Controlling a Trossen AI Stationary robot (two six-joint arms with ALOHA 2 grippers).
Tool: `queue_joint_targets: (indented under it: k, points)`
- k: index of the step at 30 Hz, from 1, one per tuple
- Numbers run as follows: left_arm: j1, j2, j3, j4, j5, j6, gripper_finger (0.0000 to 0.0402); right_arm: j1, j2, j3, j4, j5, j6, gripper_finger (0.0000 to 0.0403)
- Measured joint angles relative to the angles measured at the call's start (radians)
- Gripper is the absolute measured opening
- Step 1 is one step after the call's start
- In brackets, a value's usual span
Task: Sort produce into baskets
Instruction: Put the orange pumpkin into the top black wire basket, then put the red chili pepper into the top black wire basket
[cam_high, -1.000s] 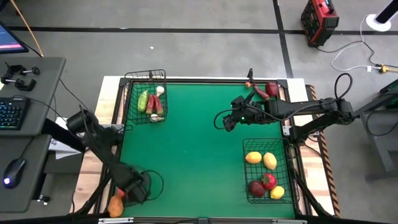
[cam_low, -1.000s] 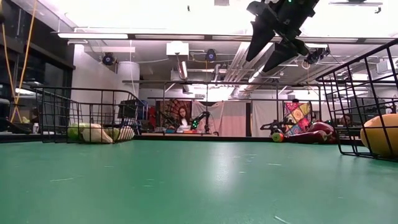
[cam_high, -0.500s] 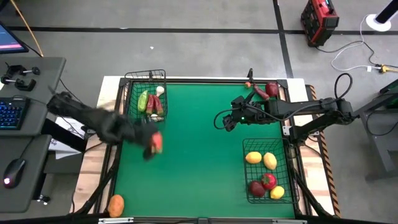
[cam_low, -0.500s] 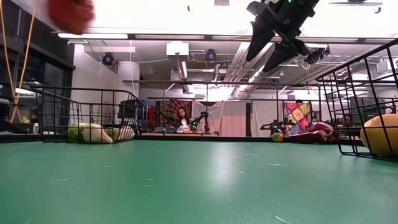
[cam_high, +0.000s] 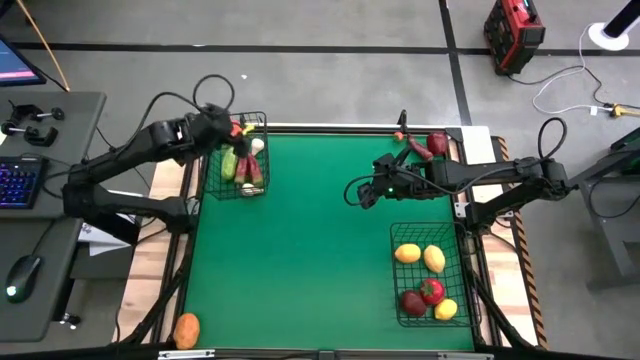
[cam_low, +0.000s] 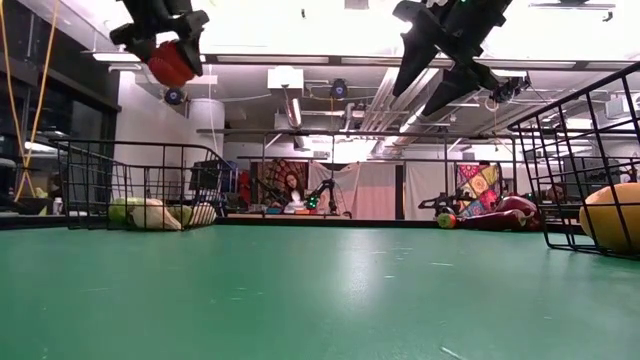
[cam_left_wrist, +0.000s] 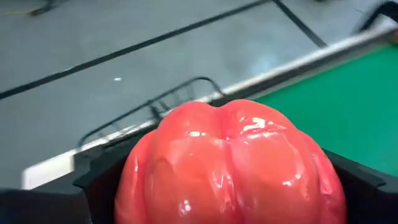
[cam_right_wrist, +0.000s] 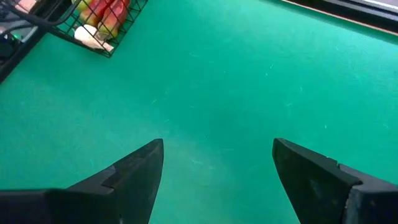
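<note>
My left gripper (cam_high: 232, 128) is shut on a glossy red toy pepper (cam_low: 172, 62), high above the far rim of the smaller wire basket (cam_high: 238, 156). The pepper fills the left wrist view (cam_left_wrist: 230, 162). That basket holds green, red and white produce. My right gripper (cam_high: 362, 193) hangs open and empty above the green mat at mid-table (cam_right_wrist: 217, 177). The larger basket (cam_high: 430, 275) at the near right holds yellow and red produce. An orange piece (cam_high: 186, 329) lies at the near left corner. My left gripper pinches the red pepper between its two fingers, one on each side of its ribbed body (cam_left_wrist: 134, 186). The fingers (cam_low: 150, 25) come from above and the pepper hangs below them. It is lifted clear, above the smaller basket.
Dark red and orange produce (cam_high: 424, 144) lies on the table's far right edge, behind my right arm. The middle of the green mat (cam_high: 300, 250) is bare. A desk with a keyboard (cam_high: 20, 180) stands left of the table.
My left gripper has risen from the near left corner with the red pepper and swung fast toward the far edge, ending above the smaller basket. The pepper is lifted clear. The orange piece stays at the near left corner.
</note>
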Motion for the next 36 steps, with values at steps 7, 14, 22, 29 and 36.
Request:
queue_joint_targets:
  k: [7, 14, 22, 29, 36]
  points:
    - [0.058, 0.008, 0.0, 0.015, -0.008, 0.113, 0.0366, 0.0, 0.0, 0.0, 0.001, 0.0, 0.05, 0.0295]
    - [0.142, 0.077, 0.0, 0.009, 0.121, 0.147, 0.0376, 0.0, 0.0, 0.0, 0.015, 0.0, 0.065, 0.0295]
    - [0.201, 0.175, 0.0, 0.009, 0.27, 0.168, 0.0399, 0.0, 0.0, 0.0, 0.025, 0.008, 0.065, 0.0295]
    - [0.199, 0.215, -0.001, -0.048, 0.236, 0.117, 0.0399, 0.0, 0.0, 0.0, 0.024, 0.009, 0.064, 0.0295]
    - [0.105, 0.174, -0.001, -0.096, 0.255, 0.066, 0.0399, 0.0, 0.0, 0.0, 0.023, 0.029, 0.057, 0.0295]
